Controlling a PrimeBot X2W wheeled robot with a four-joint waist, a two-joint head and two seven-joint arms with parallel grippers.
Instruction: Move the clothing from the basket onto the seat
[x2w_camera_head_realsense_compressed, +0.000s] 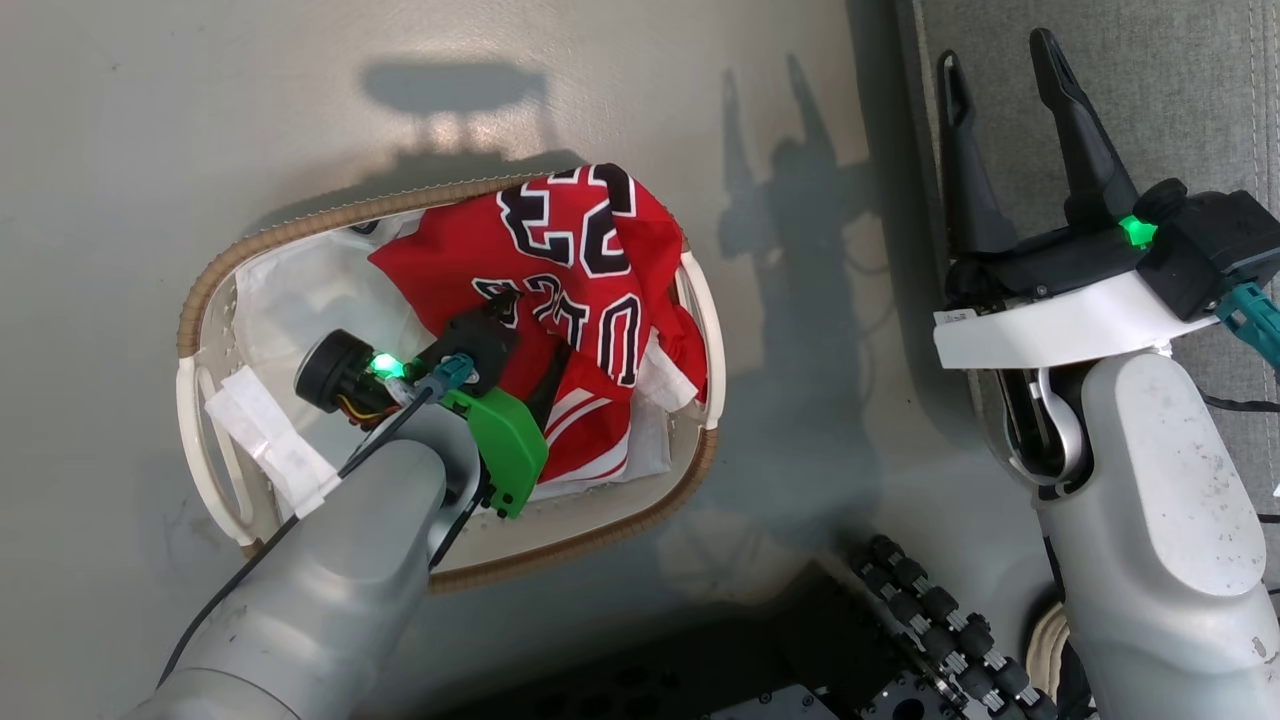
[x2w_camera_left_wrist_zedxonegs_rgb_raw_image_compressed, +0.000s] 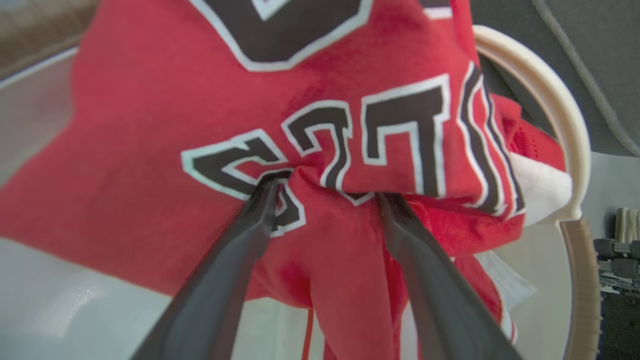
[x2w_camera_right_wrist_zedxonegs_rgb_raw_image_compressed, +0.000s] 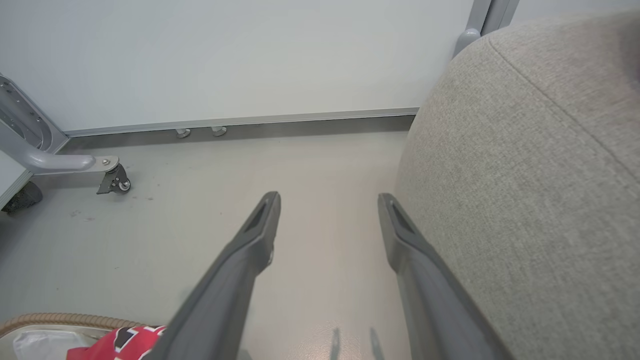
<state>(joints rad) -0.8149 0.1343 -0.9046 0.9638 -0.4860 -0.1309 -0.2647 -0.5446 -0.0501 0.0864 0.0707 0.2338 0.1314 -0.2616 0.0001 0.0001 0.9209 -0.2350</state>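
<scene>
I work over a pale grey floor (x2w_camera_head_realsense_compressed: 120, 150), smooth and faintly shiny, with sharp dark shadows (x2w_camera_head_realsense_compressed: 450, 90) lying on it. It runs up to a plain white wall (x2w_camera_right_wrist_zedxonegs_rgb_raw_image_compressed: 250, 50). A grey metal strip (x2w_camera_right_wrist_zedxonegs_rgb_raw_image_compressed: 300, 119) lines the wall's foot, with two small round feet (x2w_camera_right_wrist_zedxonegs_rgb_raw_image_compressed: 200, 132) just below it. Near the wall's foot, a grey frame leg (x2w_camera_right_wrist_zedxonegs_rgb_raw_image_compressed: 60, 162) ends in a caster (x2w_camera_right_wrist_zedxonegs_rgb_raw_image_compressed: 116, 181).

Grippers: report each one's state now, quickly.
Left gripper: open, fingers pressed into the clothing, not yet closed on it.
Right gripper: open, empty, beside the seat.
</scene>
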